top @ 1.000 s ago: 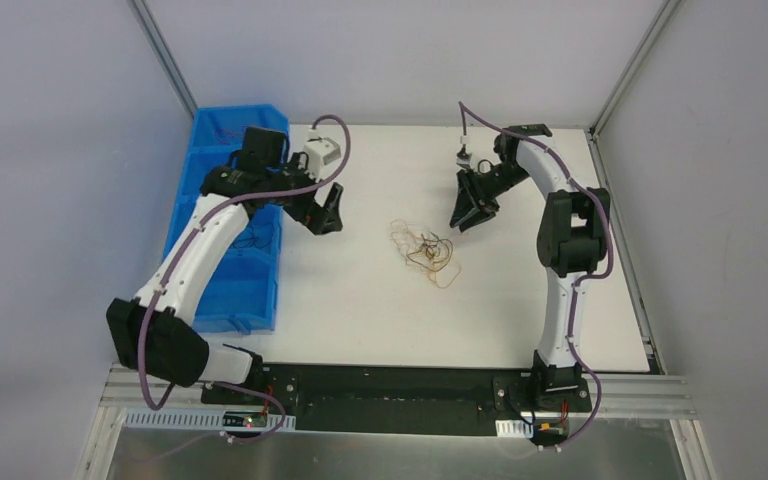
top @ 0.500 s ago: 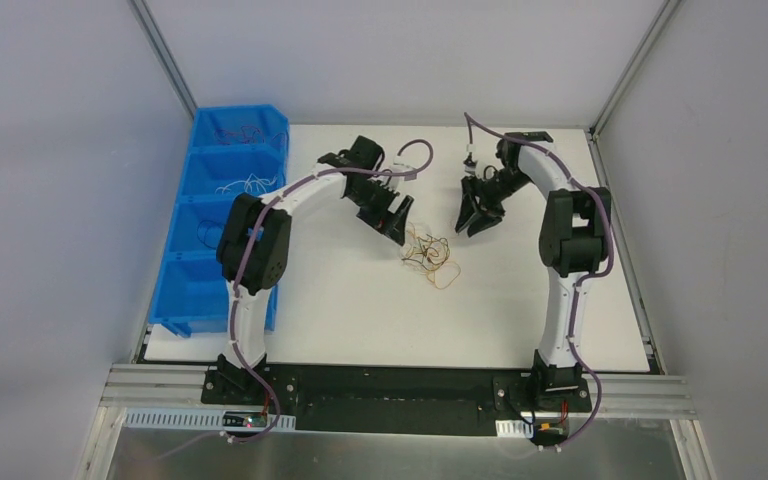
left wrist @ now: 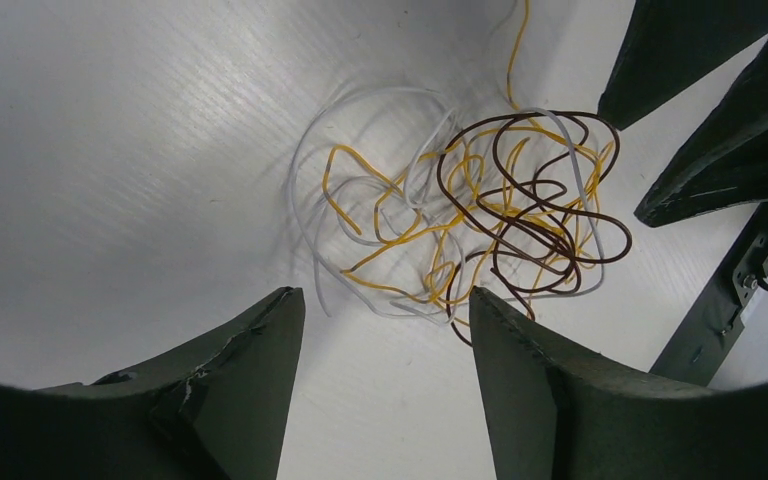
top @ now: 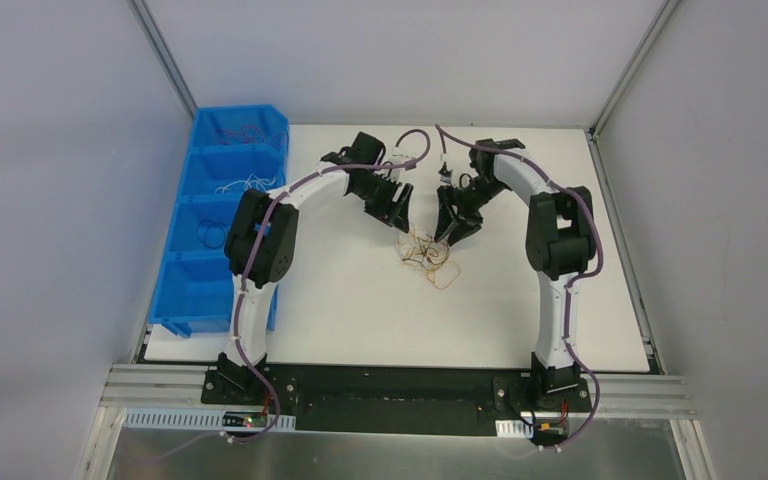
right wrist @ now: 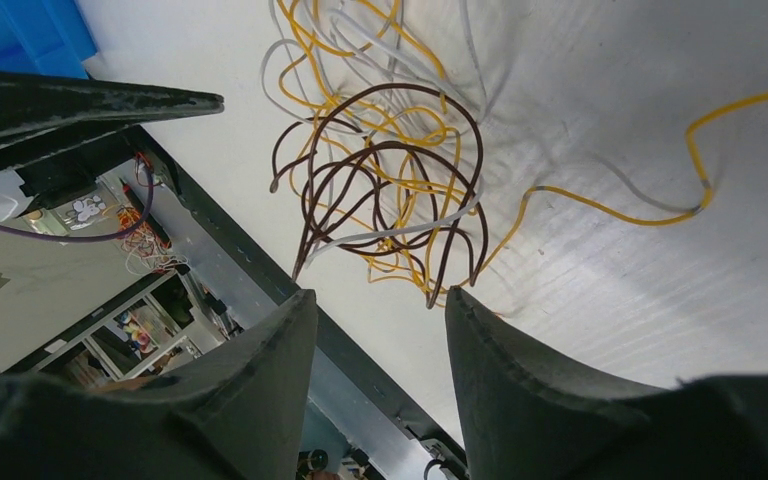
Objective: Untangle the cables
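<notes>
- Left end effector (top: 397, 208): the jaws stand partly apart with nothing gripped. On its wrist camera (left wrist: 385, 300) a few wire strands show over the counter in the gap between the two dark, wedge-shaped fingers (left wrist: 245, 370). Their edges look rough and chipped.
- Right end effector (top: 452, 226): also partly open and empty. On its own camera (right wrist: 380, 295) the gap frames the counter's edge, and a dark brown wire end lies just beside one tip. I cannot tell whether they touch.
- The cables (top: 428, 255) sit near the middle of the counter (top: 360, 300). The left end effector is at their 11 o'clock and the right one at their 1 o'clock, both tilted down over the bunch.
- Close up, the cables (left wrist: 480, 215) are hair-thin, glossy wires knotted into loose loops: dark brown, orange-yellow and pale grey-white. The brown loops lie on top.
- From the right wrist camera, the bunch (right wrist: 390, 170) sends one yellow strand out toward 3 o'clock.
- The counter is matte white with a fine brushed grain.
- A blue plastic bin (top: 210, 290) with compartments stands along the counter's 9 o'clock edge.
</notes>
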Robot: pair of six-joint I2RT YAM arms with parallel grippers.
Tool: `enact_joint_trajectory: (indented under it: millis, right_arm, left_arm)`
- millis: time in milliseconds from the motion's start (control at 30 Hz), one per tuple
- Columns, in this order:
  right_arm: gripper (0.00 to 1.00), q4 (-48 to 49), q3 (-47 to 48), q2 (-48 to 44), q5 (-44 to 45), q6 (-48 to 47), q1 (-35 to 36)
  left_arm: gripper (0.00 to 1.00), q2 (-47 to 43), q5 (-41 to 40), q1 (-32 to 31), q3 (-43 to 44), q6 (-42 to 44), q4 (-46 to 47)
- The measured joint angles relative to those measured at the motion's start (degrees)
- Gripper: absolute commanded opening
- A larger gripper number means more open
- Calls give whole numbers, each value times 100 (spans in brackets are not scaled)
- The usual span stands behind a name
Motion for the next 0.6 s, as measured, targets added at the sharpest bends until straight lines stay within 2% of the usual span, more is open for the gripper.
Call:
enact_joint_trajectory:
  millis: [167, 433, 600]
  right_arm:
    - [46, 166, -186, 37, 101, 74, 52]
    - [21, 356, -195, 289, 273, 227, 63]
    - [4, 402, -195, 323, 358, 264, 61]
  left_arm:
    - [61, 31, -4, -2, 0, -13, 197]
    - [56, 258, 131, 0, -129, -35, 789]
    - [36, 267, 289, -24, -446, -26, 1051]
